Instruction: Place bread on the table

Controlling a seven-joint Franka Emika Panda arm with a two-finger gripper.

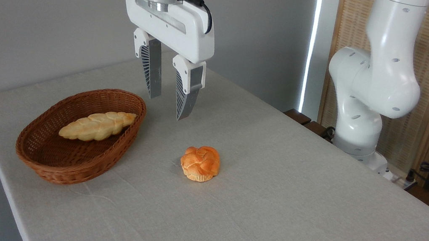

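- Bread [97, 124] lies in the basket [42, 163], at the table's [268, 213] left end.
- Gripper [168, 105] hangs above the grey cloth — fingers apart, empty.
- Bun [200, 163] sits mid-table; grey wall behind.

White two-finger gripper [167, 107] hangs from above, pointing down. Grey ribbed fingers [152, 73] parted, holding nothing. White jointed arm [377, 81] upright at right.

I am counting one braided loaf [97, 124], lying in one wicker basket [62, 168]. I am seeing one round knotted bun [200, 163] sitting on one cloth-covered surface [289, 216], and one arm [378, 77] carrying one end effector [169, 101].
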